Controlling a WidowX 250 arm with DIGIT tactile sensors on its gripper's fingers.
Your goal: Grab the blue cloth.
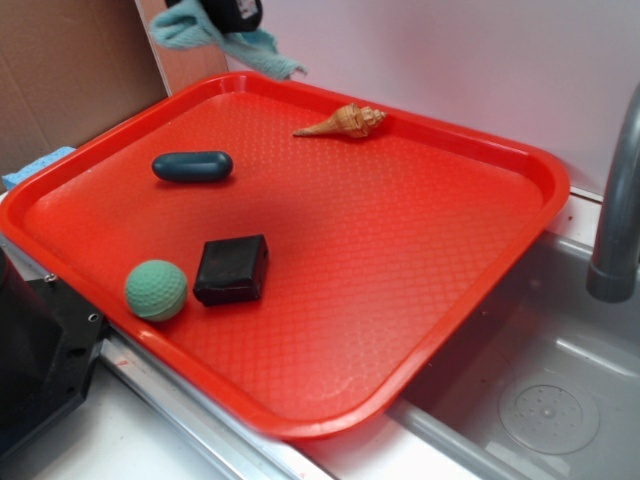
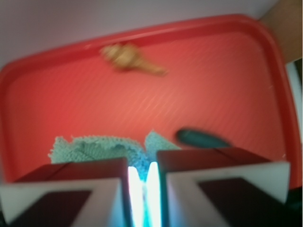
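Ball (image 1: 156, 290) left of block (image 1: 232, 269); both on tray (image 1: 400, 300).

The tray (image 1: 480, 260) is bright red with a fine embossed diamond grid across its floor. The blue cloth (image 1: 255, 42) is pale blue-teal with a looped terry texture (it reads greener in the wrist view). The capsule (image 1: 192, 166) is plain dark teal. The ball (image 1: 156, 290) is muted green with a dimpled surface. The block (image 1: 231, 269) is black. The shell (image 1: 345, 121) is tan and orange-brown, ridged. The gripper (image 2: 141, 182) has dark maroon and white fingers.
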